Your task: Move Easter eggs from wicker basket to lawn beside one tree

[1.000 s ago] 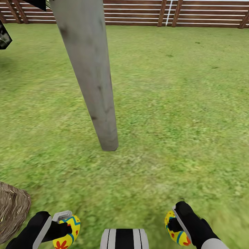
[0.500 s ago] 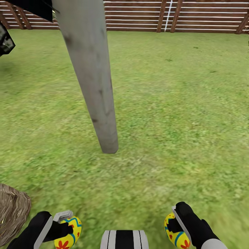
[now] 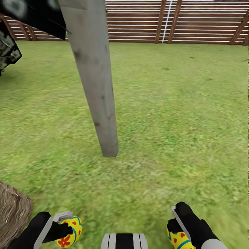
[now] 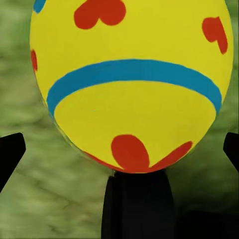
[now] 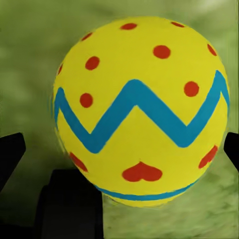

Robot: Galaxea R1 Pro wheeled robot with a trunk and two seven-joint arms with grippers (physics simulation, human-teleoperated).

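Open and each just above an Easter egg, the two hands sit low at the near edge of the head view. The left hand (image 3: pixel 64 226) is open above a yellow egg (image 3: pixel 70 231) with a blue band and red marks. The right hand (image 3: pixel 174 224) is open above a second egg (image 3: pixel 179 239) with a blue zigzag and red dots. So I count two eggs; a third one I cannot see. Just beside the left arm, the brown wicker basket (image 3: pixel 12 211) stands on the lawn (image 3: pixel 180 131), and its inside is hidden from here.

A little farther ahead, the pale grey trunk of the tree (image 3: pixel 100 103) rises from the grass, one trunk only. Behind it runs the slatted wooden fence (image 3: pixel 173 24).

I judge the step to be the drawing back of the hands from the eggs, now let go by the tree. The next move probably calls for fetching the remaining egg from the basket.
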